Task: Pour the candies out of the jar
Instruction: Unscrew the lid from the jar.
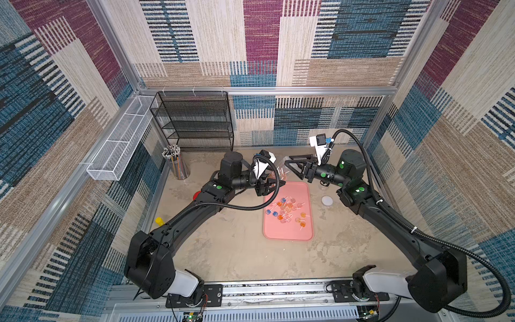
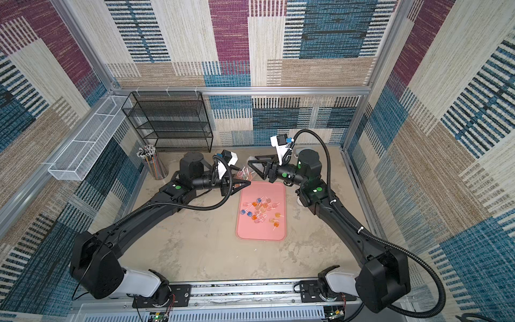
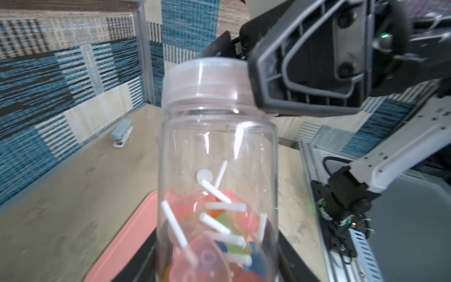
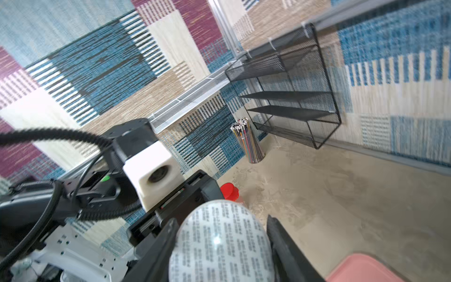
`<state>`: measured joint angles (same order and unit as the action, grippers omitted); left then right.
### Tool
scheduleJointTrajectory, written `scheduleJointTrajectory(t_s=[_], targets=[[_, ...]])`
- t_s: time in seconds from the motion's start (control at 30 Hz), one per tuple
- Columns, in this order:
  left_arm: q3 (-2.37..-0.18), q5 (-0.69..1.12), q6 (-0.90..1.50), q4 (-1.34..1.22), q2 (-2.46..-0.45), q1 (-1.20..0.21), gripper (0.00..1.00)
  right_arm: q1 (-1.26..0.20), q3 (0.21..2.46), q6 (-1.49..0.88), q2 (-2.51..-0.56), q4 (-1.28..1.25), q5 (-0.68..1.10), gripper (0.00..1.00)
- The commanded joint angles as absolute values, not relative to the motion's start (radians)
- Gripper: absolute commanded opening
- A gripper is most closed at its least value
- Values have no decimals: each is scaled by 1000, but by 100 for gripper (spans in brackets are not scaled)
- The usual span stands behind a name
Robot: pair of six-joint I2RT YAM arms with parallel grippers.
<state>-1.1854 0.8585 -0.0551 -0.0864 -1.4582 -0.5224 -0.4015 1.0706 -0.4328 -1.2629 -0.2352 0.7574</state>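
In both top views the left gripper (image 1: 274, 184) holds the clear jar (image 1: 278, 173) above the far end of the pink tray (image 1: 287, 232). A cable (image 1: 277, 181) crosses the jar and hides part of it. The right gripper (image 1: 288, 162) meets the jar's top. Loose candies (image 1: 287, 209) lie on the tray.

In the left wrist view the jar is cut off below, clamped between dark fingers (image 3: 290, 263). More candies (image 3: 214, 232) are heaped inside, blurred. The lid (image 3: 205, 78) is on.

In the right wrist view the lid's printed top sits gripped between the right fingers (image 4: 283, 244) and hides the jar's body.
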Motion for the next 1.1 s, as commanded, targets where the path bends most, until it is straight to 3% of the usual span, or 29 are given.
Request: scheduleJointTrajectory(t_s=[0.0, 0.27, 0.4, 0.6, 0.73, 0.87, 1.07], targets=[[-1207, 1055, 17, -135, -1477, -523, 0, -405, 1075, -337, -1246, -285, 947, 37], [-1222, 1013, 0, -101, -1479, -522, 0, -403, 1087, -327, -1252, -263, 932, 37], [-1217, 960, -21, -73, -1468, -522, 0, -398, 1109, -330, -1264, -227, 889, 43], [-1192, 877, -41, -69, -1446, -525, 0, -382, 1131, -371, -1268, -177, 798, 79], [-1185, 843, -49, -67, -1439, -526, 0, -380, 1156, -385, -1263, -145, 752, 91], [-1184, 778, -71, -46, -1436, -536, 0, -379, 1193, -418, -1266, -100, 670, 94], [-1195, 528, -141, 14, -1439, -591, 0, -388, 1213, -506, -1300, -40, 542, 92]])
